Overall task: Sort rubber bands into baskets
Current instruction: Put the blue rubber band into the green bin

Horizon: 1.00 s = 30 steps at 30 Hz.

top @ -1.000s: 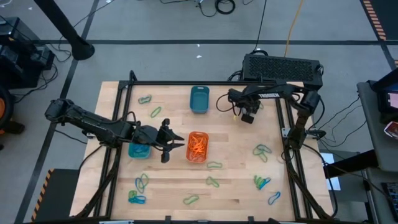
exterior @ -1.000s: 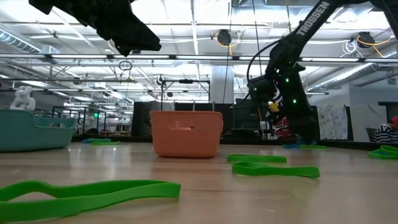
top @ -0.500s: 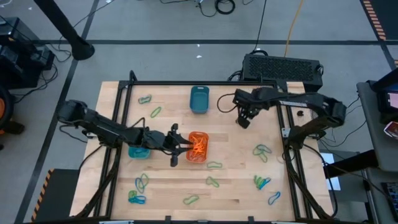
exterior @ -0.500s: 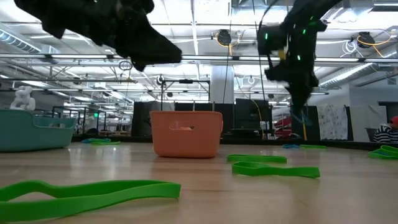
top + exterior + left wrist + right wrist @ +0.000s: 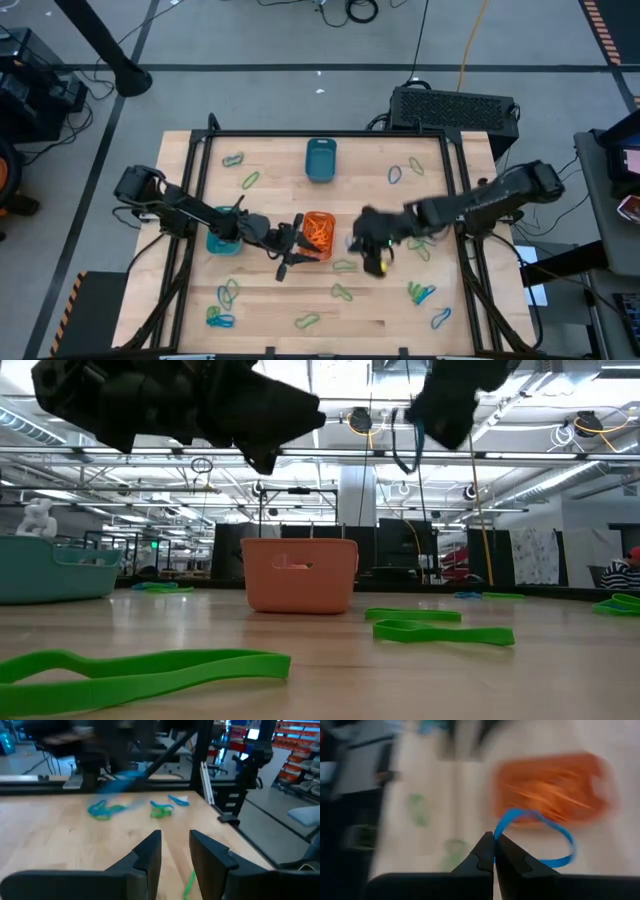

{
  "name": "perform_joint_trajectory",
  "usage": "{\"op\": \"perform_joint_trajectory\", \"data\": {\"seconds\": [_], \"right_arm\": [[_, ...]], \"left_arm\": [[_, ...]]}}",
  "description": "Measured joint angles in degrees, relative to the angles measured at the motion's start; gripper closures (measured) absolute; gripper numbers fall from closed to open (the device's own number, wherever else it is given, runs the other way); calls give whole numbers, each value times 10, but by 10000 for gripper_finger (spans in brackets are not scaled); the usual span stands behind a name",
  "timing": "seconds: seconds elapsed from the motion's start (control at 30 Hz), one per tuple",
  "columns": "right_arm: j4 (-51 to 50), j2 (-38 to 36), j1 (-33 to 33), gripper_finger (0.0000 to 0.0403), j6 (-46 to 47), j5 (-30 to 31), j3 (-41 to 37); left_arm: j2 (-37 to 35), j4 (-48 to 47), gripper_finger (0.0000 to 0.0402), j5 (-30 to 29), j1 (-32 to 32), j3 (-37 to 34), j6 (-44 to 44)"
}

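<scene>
Step in hand: a carry, as I judge it; the right arm has a blue rubber band (image 5: 535, 837) and the band is not yet in any basket.
Right gripper (image 5: 372, 250): just off the 3 o'clock side of the orange basket (image 5: 318, 236), above the table (image 5: 380, 310). Its fingers (image 5: 485, 851) are pressed together on the blue band, whose loop hangs free past the tips.
Left gripper (image 5: 293, 255): at the 7 o'clock corner of the orange basket, jaws partly apart. The left wrist view shows nothing between its fingers (image 5: 150, 852).
Orange basket: near the table's middle, full of orange bands.
Light blue basket (image 5: 222, 240): at 9 o'clock from the orange one, partly under the left arm.
Dark teal basket (image 5: 320, 160): at 12 o'clock from the orange one, near the far edge.
Loose bands: green band (image 5: 345, 266) just by the right gripper; green and blue ones toward the 4 o'clock corner (image 5: 420, 293) and the 8 o'clock corner (image 5: 222, 300); a few at 11 o'clock (image 5: 240, 170) and 1 o'clock (image 5: 403, 172).
Next move: probably to bring the blue band to the left gripper's partly open jaws, for a handover. The left arm lies across the way to the light blue basket.
</scene>
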Motion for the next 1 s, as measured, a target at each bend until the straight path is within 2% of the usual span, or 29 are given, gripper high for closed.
{"op": "perform_joint_trajectory", "data": {"seconds": [0.13, 0.3, 0.47, 0.63, 1.0], "right_arm": [[117, 36, 69, 403, -34, 4, 0], [218, 89, 104, 403, -54, 4, 0], [265, 120, 101, 403, -70, 3, 0], [288, 131, 80, 402, -83, 1, 0], [318, 133, 42, 402, -90, -31, 0]], "left_arm": [[0, 18, 294, 0, 0, 0, 6], [0, 22, 294, 2, -5, 0, 25], [0, 25, 294, 43, -17, 0, 46], [0, 30, 294, 45, -20, 0, 73], [0, 29, 294, 45, -20, 0, 73]]}}
